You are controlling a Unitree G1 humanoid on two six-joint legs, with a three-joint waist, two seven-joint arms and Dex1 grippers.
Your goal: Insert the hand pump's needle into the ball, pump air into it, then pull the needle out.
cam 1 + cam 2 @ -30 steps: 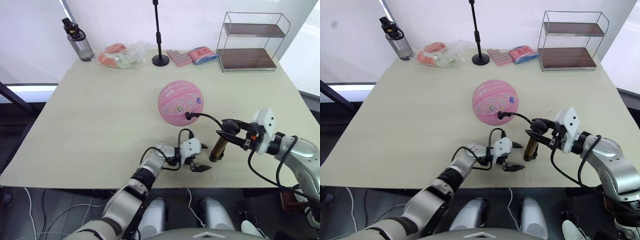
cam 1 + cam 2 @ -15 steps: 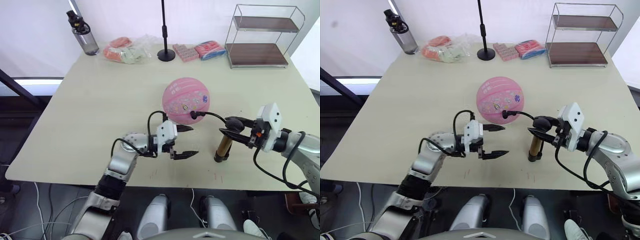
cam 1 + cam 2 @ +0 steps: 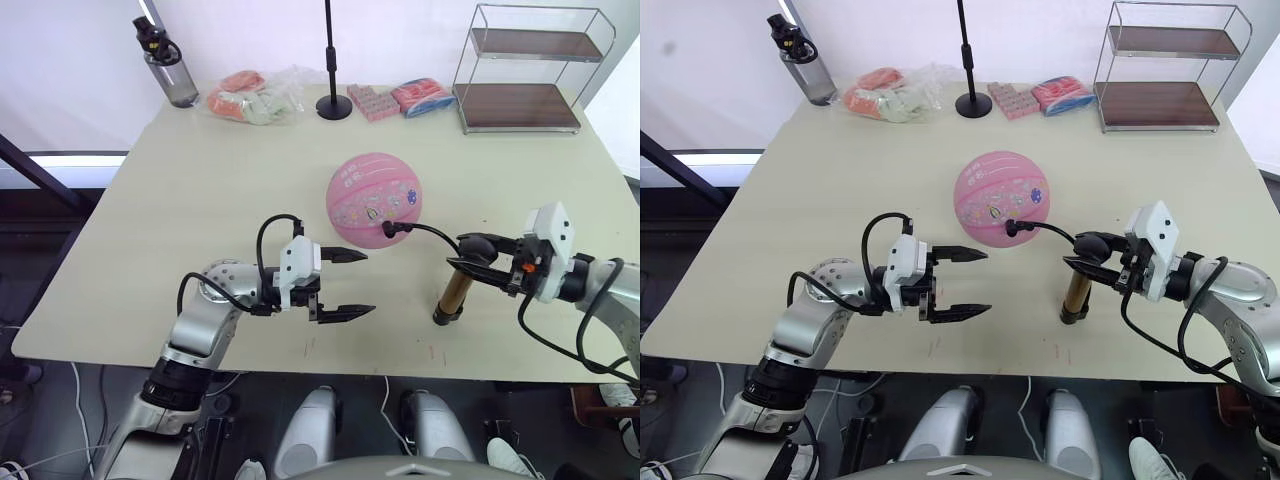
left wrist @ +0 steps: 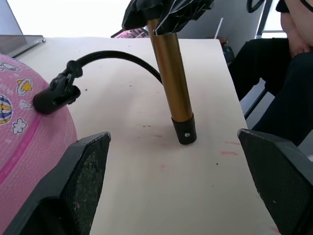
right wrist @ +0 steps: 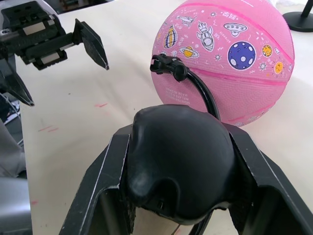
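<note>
The pink ball (image 3: 373, 198) with cartoon prints rests mid-table. The hose's black fitting (image 3: 390, 230) presses against the ball's near side; the needle itself is hidden. The thin black hose (image 3: 430, 232) arcs to the hand pump (image 3: 452, 295), whose gold cylinder stands upright on the table. My right gripper (image 3: 478, 258) is shut on the pump's black handle (image 5: 178, 166) at its top. My left gripper (image 3: 368, 284) hangs open and empty well above the table, left of the pump and in front of the ball, its fingers (image 4: 88, 176) pointing toward the cylinder (image 4: 172, 83).
Along the table's far edge stand a water bottle (image 3: 160, 65), bagged packets (image 3: 255, 100), a black stand (image 3: 333, 105), pink packets (image 3: 395, 100) and a wire shelf (image 3: 520, 70). A seated person (image 4: 288, 49) is beyond the table's right side. The front edge runs close to the pump.
My left arm has swung out leftward, carrying its gripper away from the pump's base, with the fingers still open. The right gripper has kept hold of the handle. The camera shifted.
</note>
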